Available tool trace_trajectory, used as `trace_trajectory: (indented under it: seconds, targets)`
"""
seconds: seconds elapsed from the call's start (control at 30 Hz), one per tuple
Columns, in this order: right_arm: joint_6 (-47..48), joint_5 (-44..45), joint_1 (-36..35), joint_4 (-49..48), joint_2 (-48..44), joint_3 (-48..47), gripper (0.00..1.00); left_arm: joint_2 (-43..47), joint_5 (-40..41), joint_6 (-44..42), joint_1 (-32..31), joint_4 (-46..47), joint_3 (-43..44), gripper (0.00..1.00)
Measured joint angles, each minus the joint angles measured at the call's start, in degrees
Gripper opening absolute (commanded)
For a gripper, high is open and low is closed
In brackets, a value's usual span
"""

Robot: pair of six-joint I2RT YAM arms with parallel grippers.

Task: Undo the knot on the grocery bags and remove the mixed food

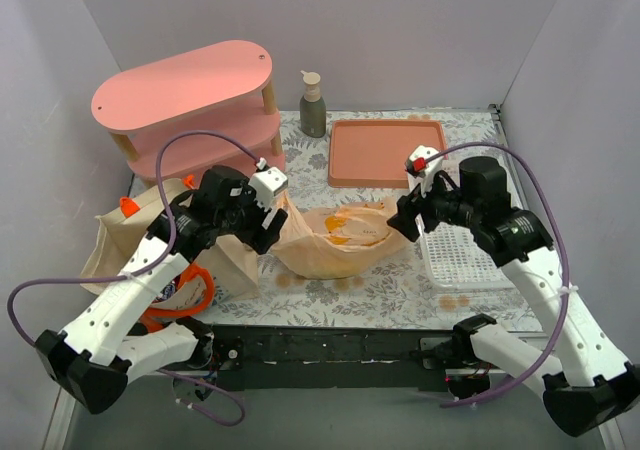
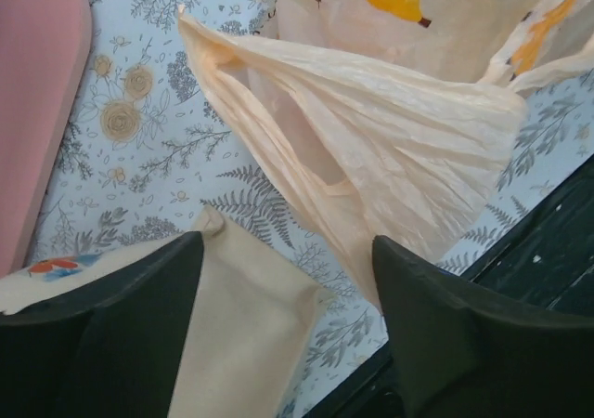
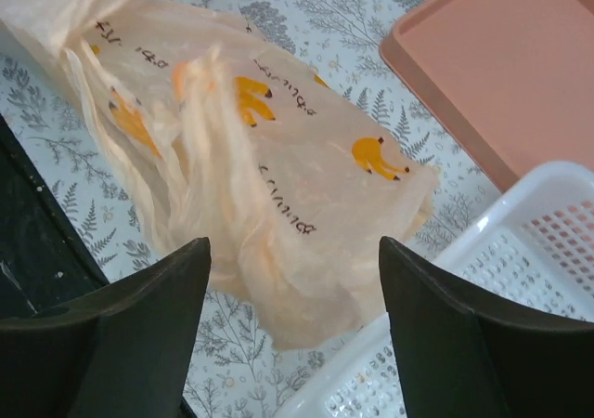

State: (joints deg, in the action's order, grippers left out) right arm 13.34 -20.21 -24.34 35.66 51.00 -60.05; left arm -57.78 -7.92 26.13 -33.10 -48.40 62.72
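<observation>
Both hands are hanging released right now. The left hand (image 2: 286,251) is hovering with its fingers spread wide and nothing between them, and the right hand (image 3: 294,251) is doing the same, gaping over the bag and gripping nothing.

Right under and between them, the tan plastic bag (image 1: 340,240) is sitting about mid-counter, a bit toward the near edge. Its handle loop (image 2: 278,149) is flopping out loose toward the left hand, and from the right wrist view the handles are standing up apart, not cinched together. So I'm guessing the knot on this one is basically undone. The bag is looking thin and super crinkly, slumping in soft folds, with little orange-yellow banana prints and brown lettering on it. Something orange is showing at the mouth from above, can't tell what.

The canvas tote (image 1: 130,230) is lying slumped at the left edge of the counter (image 1: 330,290) with its orange handles (image 1: 190,290) drooping toward the near edge. I can't tell whether it's tied.

I'm not seeing any food out anywhere, and the pink tray (image 1: 385,150) by the far edge and the white basket (image 1: 460,260) at the right edge are holding none. So the whole unloading part is looking like it's yet to come.
</observation>
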Motion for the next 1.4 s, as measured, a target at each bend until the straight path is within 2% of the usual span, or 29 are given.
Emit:
trace_trajectory:
  seconds: [0.07, 0.2, 0.23, 0.4, 0.6, 0.7, 0.9, 1.0, 1.1, 1.13, 1.17, 1.2, 1.3, 1.33, 1.4]
  targets:
    - [0.1, -2.0, 0.0, 0.3, 2.9, -2.4, 0.85, -2.3, -0.3, 0.3, 0.0, -1.1, 1.3, 0.85]
    - [-0.1, -4.3, 0.0, -0.9, 11.1, -11.8, 0.90, -6.3, -0.6, 0.3, 0.0, -1.6, 7.2, 0.90]
    - [-0.1, -5.2, 0.0, -1.6, 13.6, -14.9, 0.97, -7.1, -1.0, 0.4, 0.0, -1.4, 9.4, 0.90]
    - [-0.2, -12.4, 0.0, -1.4, 21.6, -23.1, 0.98, -8.3, -2.4, 1.4, 0.0, -0.6, 14.4, 0.92]
    - [8.0, -22.0, -3.9, 10.3, 27.3, -25.1, 0.98, -8.4, -1.9, 1.8, 0.0, -0.4, 15.0, 0.94]
    - [13.3, -22.4, -8.3, 15.9, 27.3, -25.1, 0.98, -8.4, -1.2, 1.8, 0.0, -0.5, 15.0, 0.96]
    - [19.5, -20.2, -14.4, 19.5, 26.8, -23.4, 0.96, -8.4, -1.1, 2.3, 0.0, -0.5, 14.9, 0.98]
    - [20.0, -16.6, -15.6, 19.2, 26.7, -21.4, 0.80, -8.7, -1.7, 3.0, 0.0, -0.1, 14.9, 0.98]
    - [20.0, -11.9, -15.8, 18.4, 26.8, -19.7, 0.39, -10.6, -2.7, 3.6, 0.0, 1.2, 15.1, 0.97]
    - [19.8, -10.3, -15.8, 18.4, 27.1, -19.6, 0.05, -11.8, -3.1, 3.8, 0.0, 1.7, 15.2, 0.94]
    - [19.6, -9.3, -15.8, 18.0, 27.2, -19.6, 0.01, -13.2, -3.6, 3.9, 0.0, 2.4, 15.3, 0.88]
    - [20.0, -8.5, -15.8, 17.5, 27.4, -19.6, 0.01, -14.3, -3.8, 4.0, 0.0, 3.0, 15.3, 0.65]
    - [17.7, -5.4, -15.8, 16.3, 28.0, -20.4, 0.01, -19.8, -4.8, 4.2, 0.0, 3.9, 16.1, 0.21]
    - [16.7, -4.3, -15.6, 16.3, 28.5, -21.4, 0.01, -21.6, -5.0, 4.1, 0.1, 3.8, 16.9, 0.00]
    - [14.4, -2.5, -15.2, 15.7, 30.0, -25.3, 0.01, -24.8, -5.1, 3.4, 0.3, 3.1, 19.4, 0.00]
